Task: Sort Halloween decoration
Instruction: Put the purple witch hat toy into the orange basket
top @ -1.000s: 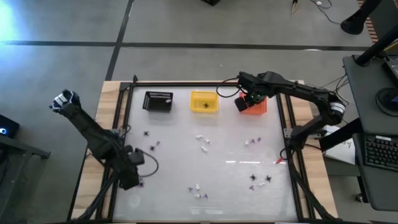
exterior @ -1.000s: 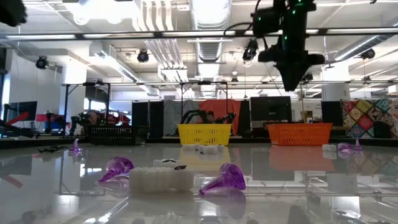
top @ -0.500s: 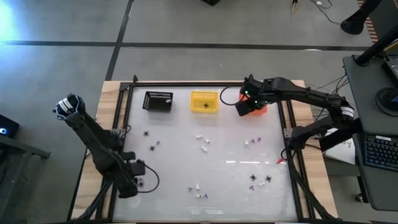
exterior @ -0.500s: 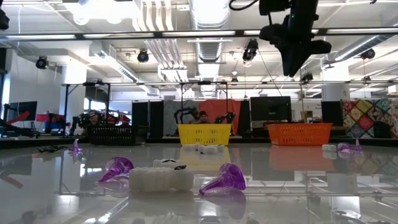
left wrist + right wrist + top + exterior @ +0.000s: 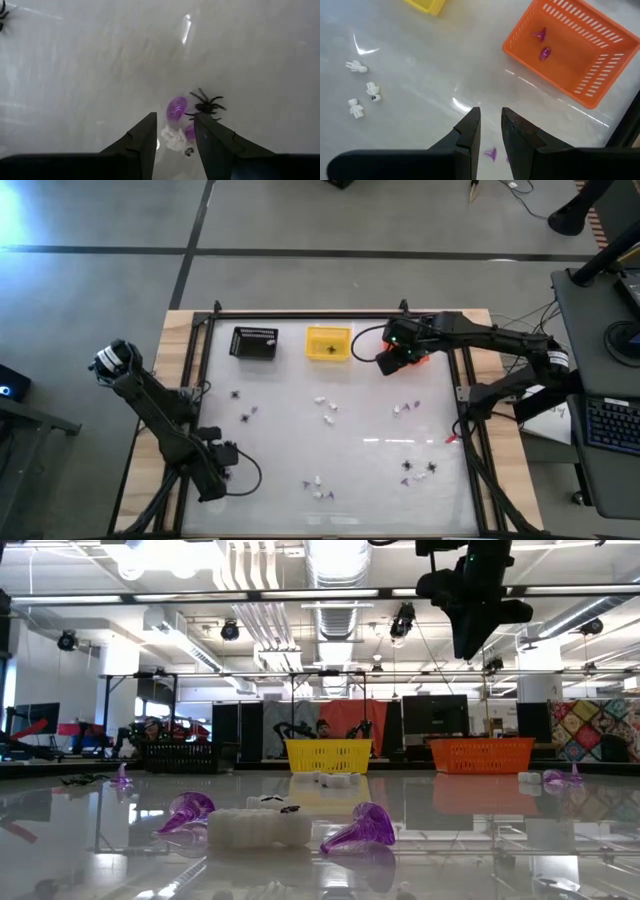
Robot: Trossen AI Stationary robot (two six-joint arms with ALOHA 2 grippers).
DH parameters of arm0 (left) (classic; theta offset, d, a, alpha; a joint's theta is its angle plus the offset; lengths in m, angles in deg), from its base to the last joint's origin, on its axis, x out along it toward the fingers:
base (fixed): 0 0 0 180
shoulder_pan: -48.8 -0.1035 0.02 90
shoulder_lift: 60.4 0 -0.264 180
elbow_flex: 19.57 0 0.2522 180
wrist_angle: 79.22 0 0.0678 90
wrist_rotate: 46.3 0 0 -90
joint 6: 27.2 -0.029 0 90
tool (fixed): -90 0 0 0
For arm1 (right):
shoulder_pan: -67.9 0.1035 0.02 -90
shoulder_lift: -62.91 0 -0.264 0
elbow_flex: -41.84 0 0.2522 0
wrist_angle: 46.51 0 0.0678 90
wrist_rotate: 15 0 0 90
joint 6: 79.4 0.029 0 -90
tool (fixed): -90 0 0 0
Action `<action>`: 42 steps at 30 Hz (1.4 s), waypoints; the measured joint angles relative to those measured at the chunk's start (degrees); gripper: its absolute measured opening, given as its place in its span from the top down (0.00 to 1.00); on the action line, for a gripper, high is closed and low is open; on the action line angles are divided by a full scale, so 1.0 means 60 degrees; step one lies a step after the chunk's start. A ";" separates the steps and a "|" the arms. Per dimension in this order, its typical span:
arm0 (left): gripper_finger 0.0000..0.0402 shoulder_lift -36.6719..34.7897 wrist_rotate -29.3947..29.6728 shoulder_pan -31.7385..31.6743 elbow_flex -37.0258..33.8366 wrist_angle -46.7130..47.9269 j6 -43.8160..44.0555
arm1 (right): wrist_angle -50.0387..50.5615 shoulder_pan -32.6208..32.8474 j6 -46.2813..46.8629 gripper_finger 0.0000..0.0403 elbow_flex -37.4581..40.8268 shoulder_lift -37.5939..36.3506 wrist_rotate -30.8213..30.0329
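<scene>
Sliding nearer the desk's front edge, left hand (image 5: pixel 174 137) is hovering, fingers apart, over purple bits (image 5: pixel 176 108); right hand (image 5: pixel 490 131), fingers slightly apart and empty, is withdrawing from orange basket (image 5: pixel 570 55)

A grey concrete floor (image 5: pixel 300 225) crossed by dark seams surrounds the glossy white worktop (image 5: pixel 330 445), which sits in a pale wooden frame. Beyond it lies an open workshop hall with white ceiling ducts (image 5: pixel 335 565), hanging lamps, dark monitors (image 5: pixel 435 715) and a patchwork quilt (image 5: pixel 595 730).
</scene>
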 joint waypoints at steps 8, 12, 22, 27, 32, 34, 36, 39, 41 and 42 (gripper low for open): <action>0.77 0.0369 0.0000 0.0000 -0.0155 -0.0178 -0.0003 | -0.0060 0.0000 0.0049 0.83 0.0000 0.0000 0.0000; 0.79 0.0442 0.0000 0.0000 -0.0174 -0.0442 -0.0106 | -0.0064 0.0000 0.0140 0.83 0.0000 0.0000 0.0000; 0.81 0.0477 -0.0532 0.0000 -0.0635 -0.0911 -0.0180 | -0.0065 0.0000 0.0135 0.83 0.0000 0.0000 -0.0001; 0.81 0.0432 -0.0727 -0.0004 -0.0956 -0.1515 -0.0178 | -0.0063 0.0000 0.0128 0.83 0.0000 0.0004 -0.0004; 0.81 0.0415 -0.0738 -0.0004 -0.0907 -0.1497 -0.0178 | -0.0063 0.0000 0.0120 0.83 0.0000 0.0004 -0.0007; 0.81 0.0390 -0.0747 -0.0004 -0.0851 -0.1636 -0.0182 | -0.0063 0.0000 0.0120 0.83 0.0000 0.0004 -0.0007; 0.81 0.0333 -0.0750 -0.0004 -0.0819 -0.1676 -0.0178 | -0.0063 0.0000 0.0120 0.83 0.0000 0.0004 -0.0007; 0.81 0.0325 -0.0745 -0.0004 -0.0830 -0.1597 -0.0178 | -0.0063 0.0000 0.0120 0.83 0.0000 0.0004 -0.0008; 0.81 0.0313 -0.0735 -0.0003 -0.0830 -0.1599 -0.0178 | -0.0063 0.0000 0.0117 0.83 0.0000 0.0004 -0.0007; 0.81 0.0309 -0.0732 -0.0004 -0.0830 -0.1600 -0.0178 | -0.0063 0.0000 0.0119 0.83 0.0000 0.0004 -0.0007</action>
